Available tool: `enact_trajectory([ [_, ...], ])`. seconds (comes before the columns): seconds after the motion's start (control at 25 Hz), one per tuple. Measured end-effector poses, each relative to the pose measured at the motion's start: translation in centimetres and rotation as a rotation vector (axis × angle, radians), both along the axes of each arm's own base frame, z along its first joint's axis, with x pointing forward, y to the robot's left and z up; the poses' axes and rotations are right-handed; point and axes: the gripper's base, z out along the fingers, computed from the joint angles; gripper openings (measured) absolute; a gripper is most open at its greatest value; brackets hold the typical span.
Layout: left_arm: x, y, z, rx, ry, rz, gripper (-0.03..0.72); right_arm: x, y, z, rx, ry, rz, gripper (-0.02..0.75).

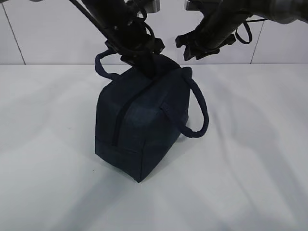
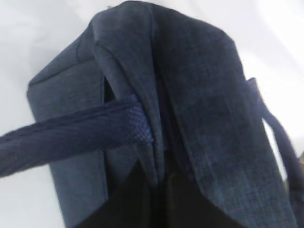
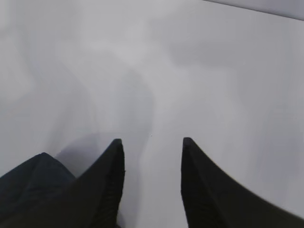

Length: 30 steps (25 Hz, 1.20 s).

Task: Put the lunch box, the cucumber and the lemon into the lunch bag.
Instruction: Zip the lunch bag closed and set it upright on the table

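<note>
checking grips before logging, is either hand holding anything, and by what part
Left hand pinches the lunch bag at its top seam. Right hand is open, holding nothing.

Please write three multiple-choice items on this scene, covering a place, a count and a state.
1. Where is the left gripper? A. at the top of the lunch bag B. flat on the table C. beside a lemon
2. How many loop handles show on the lunch bag? A. none B. two C. four
3. How do the right gripper's fingers stand? A. shut on a handle B. shut on a cucumber C. apart, holding nothing

Answers: 1 A, it meets the bag's top seam. 2 B, one loop each side. 3 C, bare table shows between them.
</note>
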Motion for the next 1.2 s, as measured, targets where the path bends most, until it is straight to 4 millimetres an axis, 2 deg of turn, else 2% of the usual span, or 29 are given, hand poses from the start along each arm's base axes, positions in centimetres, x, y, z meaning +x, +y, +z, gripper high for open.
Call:
enact_trajectory([
  [0.2,0.9,1.2,-0.6,0.043,-0.014,0.023,-0.008,-0.2,-0.6,1.0,-0.067,0.023,-0.024,0.358],
  [0.36,1.9,2.0,-1.9,0.053,0.016,0.059,-0.008,-1.0,-0.9,2.4,-0.095,0.054,-0.020,0.360],
  [0.56,2.4,2.4,-2.7,0.048,0.049,0.101,0.015,-2.7,-1.5,4.5,-0.145,0.122,-0.015,0.360],
  [0.64,2.4,2.4,-2.7,0.045,0.053,0.113,0.077,-3.3,-1.7,5.0,-0.158,0.158,-0.013,0.360],
  [0.8,2.5,2.4,-2.6,0.047,0.053,0.133,0.298,-3.8,-1.8,5.7,-0.161,0.169,-0.012,0.361],
  [0.92,2.5,2.7,-1.9,0.048,0.039,0.141,0.368,-3.8,-1.9,5.8,-0.170,0.167,-0.014,0.362],
  [1.04,2.1,3.2,0.1,0.042,-0.003,0.151,0.384,-4.0,-1.9,6.0,-0.171,0.163,-0.012,0.363],
  [1.2,1.6,4.1,2.8,0.069,-0.076,0.182,0.389,-4.6,-2.0,7.5,-0.165,0.136,-0.014,0.363],
])
